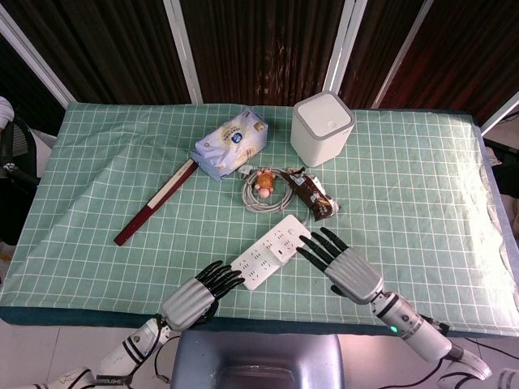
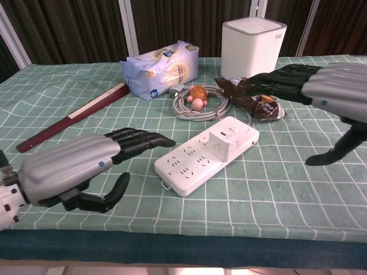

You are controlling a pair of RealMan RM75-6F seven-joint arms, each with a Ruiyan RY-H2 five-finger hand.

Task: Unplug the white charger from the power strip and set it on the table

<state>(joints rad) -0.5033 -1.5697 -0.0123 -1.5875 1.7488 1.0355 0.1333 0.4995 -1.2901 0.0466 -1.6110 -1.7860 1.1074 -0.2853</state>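
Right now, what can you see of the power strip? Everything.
The power strip is a long white plastic block, looks glossy, lying flat and diagonal on the green checked cloth near the front edge. Rows of sockets fill its near half; the white charger sits plugged in toward its far end. Both hands, left and right, hover open beside it; neither plainly touches it.
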